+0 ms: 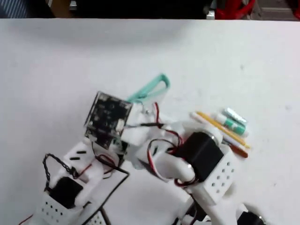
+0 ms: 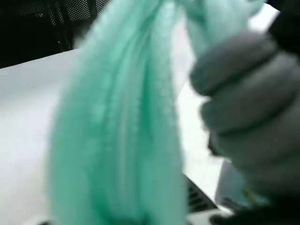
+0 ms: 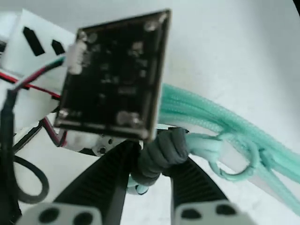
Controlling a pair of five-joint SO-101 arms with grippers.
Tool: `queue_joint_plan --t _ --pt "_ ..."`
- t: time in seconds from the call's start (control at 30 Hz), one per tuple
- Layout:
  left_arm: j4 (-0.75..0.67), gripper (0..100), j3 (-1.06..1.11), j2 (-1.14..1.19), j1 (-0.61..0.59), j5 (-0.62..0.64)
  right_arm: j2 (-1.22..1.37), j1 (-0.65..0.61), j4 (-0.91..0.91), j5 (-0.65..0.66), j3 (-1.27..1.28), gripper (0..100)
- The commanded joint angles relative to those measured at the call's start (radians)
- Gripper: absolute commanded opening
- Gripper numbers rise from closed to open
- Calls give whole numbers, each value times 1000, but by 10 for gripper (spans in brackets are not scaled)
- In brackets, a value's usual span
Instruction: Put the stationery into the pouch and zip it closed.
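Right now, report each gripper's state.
Left gripper: closed on the pouch.
Right gripper: closed on the pouch's cord loop.

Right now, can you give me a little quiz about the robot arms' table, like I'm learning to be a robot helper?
1. Pick one: what colour is the pouch? A) red B) mint green C) black
2. True or false: the yellow pencil is already inside the pouch.
3. Fill in the gap: the pencil lies on the white ____, beside one arm.

Key: 1) B. 2) False, it lies outside the pouch. 3) table.
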Motion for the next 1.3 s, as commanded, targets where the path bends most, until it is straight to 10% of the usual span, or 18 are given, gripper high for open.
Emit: queue_joint_plan --t 0.0,0.53,0.97,1.17,1.27 --pt "-5 22 -14 5 -2 -11 -33 -157 24 55 -18 17" --pt "-6 22 -14 7 -7 -12 -180 -289 30 189 157 17" --pt "-6 22 -11 7 -1 -12 -289 39 18 262 163 26" --pt "-6 22 -11 7 1 -12 -305 58 21 169 196 358" --pt "-6 22 -9 7 1 -12 -341 58 22 216 190 352"
